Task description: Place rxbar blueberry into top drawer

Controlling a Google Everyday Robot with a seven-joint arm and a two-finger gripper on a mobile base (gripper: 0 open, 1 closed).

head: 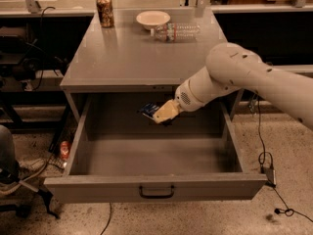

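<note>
The top drawer point(156, 187) of the grey cabinet stands pulled fully open, with a small black bar handle at its front centre. My gripper point(157, 114) is over the back middle of the drawer's opening, just below the cabinet top's front edge. It is shut on the rxbar blueberry point(148, 109), a small dark blue wrapper that sticks out to the left of the pale fingers point(165, 112). The bar hangs above the drawer floor, apart from it.
On the cabinet top point(127, 58) stand a brown drink can point(104, 11) at the back left, a white bowl point(153, 19) and a clear plastic bottle point(176, 32) lying at the back. A red can point(64, 150) lies on the floor at left. Cables trail on the floor at right.
</note>
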